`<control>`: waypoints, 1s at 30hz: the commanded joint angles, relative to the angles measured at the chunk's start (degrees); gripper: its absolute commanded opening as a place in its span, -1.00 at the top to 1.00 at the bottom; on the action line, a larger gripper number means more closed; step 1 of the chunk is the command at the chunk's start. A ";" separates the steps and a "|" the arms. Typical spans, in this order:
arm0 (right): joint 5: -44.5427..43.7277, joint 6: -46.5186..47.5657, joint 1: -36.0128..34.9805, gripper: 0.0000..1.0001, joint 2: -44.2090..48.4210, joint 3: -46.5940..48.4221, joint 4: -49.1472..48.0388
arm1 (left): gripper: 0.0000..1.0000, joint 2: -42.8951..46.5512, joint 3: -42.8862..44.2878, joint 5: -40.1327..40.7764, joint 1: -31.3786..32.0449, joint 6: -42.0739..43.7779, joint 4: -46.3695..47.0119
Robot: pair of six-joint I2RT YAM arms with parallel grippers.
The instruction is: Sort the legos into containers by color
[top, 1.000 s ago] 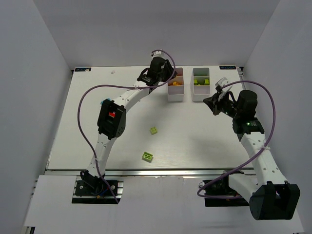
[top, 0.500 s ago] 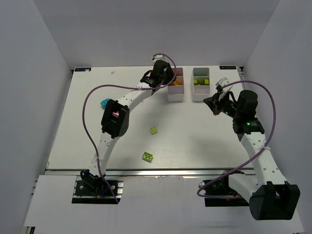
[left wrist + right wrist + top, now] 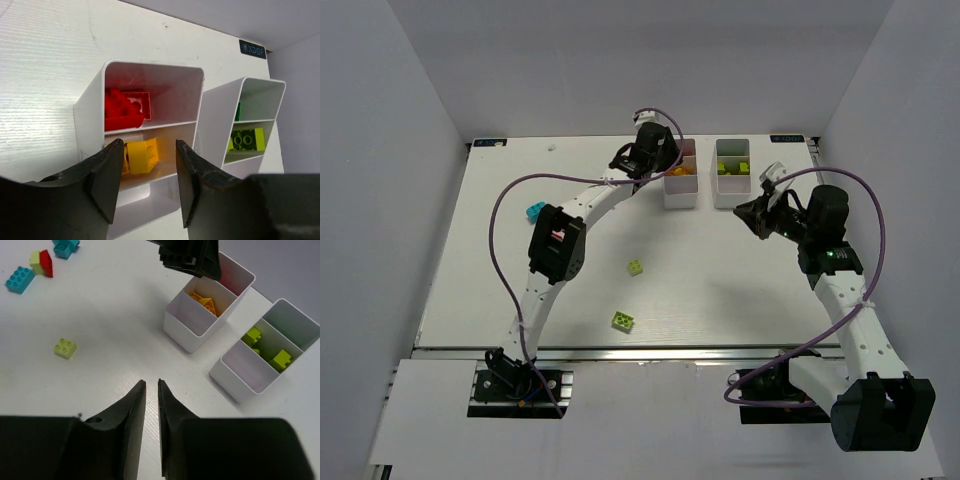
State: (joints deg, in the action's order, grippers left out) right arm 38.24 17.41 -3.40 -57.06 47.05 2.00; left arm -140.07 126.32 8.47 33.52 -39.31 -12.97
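Note:
My left gripper (image 3: 149, 144) (image 3: 653, 150) hangs over the left container (image 3: 150, 65) (image 3: 680, 197), open, with nothing between its fingers. Below it the far compartment holds red legos (image 3: 125, 107) and the middle one yellow legos (image 3: 142, 155). The right container (image 3: 261, 82) (image 3: 731, 198) holds lime legos (image 3: 246, 140) and a dark green one (image 3: 238, 111). My right gripper (image 3: 151, 381) (image 3: 752, 213) hovers over bare table in front of the right container (image 3: 235, 385), its jaws parted by a narrow slit and holding nothing. A lime lego (image 3: 65, 347) (image 3: 636, 267) lies loose mid-table.
A second lime lego (image 3: 622, 320) lies nearer the front edge. A cyan lego (image 3: 535, 212) (image 3: 20, 279) sits at the left beside a yellow-and-red pair (image 3: 41, 262) and another cyan piece (image 3: 65, 247). White walls enclose the table on three sides.
My left arm has swung a little right over the left container, uncovering the cyan lego at the left. The right gripper has edged slightly left.

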 commanded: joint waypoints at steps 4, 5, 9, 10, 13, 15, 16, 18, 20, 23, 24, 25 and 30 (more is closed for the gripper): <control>18.86 18.22 0.15 -0.13 -2.52 4.27 12.92 | 0.11 20.34 -13.50 3.83 0.41 3.18 3.47; 22.37 20.36 0.06 -0.20 -3.75 4.80 15.12 | 0.19 23.15 -16.78 4.18 0.23 3.36 3.91; 20.75 21.97 -2.22 -0.34 -6.56 6.12 17.34 | 0.21 38.26 -34.88 3.14 -4.40 1.44 4.80; 19.52 21.36 -2.92 -0.34 -7.27 6.82 17.42 | 0.11 44.47 -42.22 1.83 -5.64 0.91 4.45; 12.32 17.49 -6.61 -0.31 -10.43 10.07 17.16 | -0.27 53.12 -51.59 -0.38 -11.53 -0.59 1.38; 4.33 14.08 -10.55 -0.27 -12.90 11.83 16.90 | -0.40 60.77 -58.71 -1.44 -14.17 -0.42 -1.16; 1.60 12.84 -11.62 -0.25 -13.77 13.58 16.29 | -0.51 63.14 -60.82 -1.70 -16.53 0.63 -3.53; -5.26 10.55 -14.60 -0.24 -16.75 15.61 16.19 | -0.63 69.89 -66.26 -1.09 -18.22 1.77 -5.65; -9.56 6.51 -16.28 -0.23 -20.61 19.91 17.41 | -0.81 73.96 -69.35 0.49 -19.71 2.48 -8.38; -15.09 0.98 -20.32 -0.28 -26.15 25.35 20.13 | -0.85 80.20 -74.11 1.46 -21.47 2.40 -10.93; -16.52 -0.34 -22.85 -0.31 -27.57 26.59 21.02 | -0.85 82.39 -76.03 1.55 -21.82 1.70 -11.54; -17.49 -2.45 -23.84 -0.36 -29.06 27.82 22.07 | -0.86 83.28 -76.83 1.81 -21.92 1.26 -12.51; -16.80 -4.75 -30.16 -0.44 -36.18 31.96 24.19 | -0.89 87.24 -80.88 3.31 -22.09 -1.21 -15.41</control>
State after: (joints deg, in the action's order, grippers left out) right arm 23.46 16.56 -30.70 -91.61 76.27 23.11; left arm -55.18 46.83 10.28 11.77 -39.07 -25.52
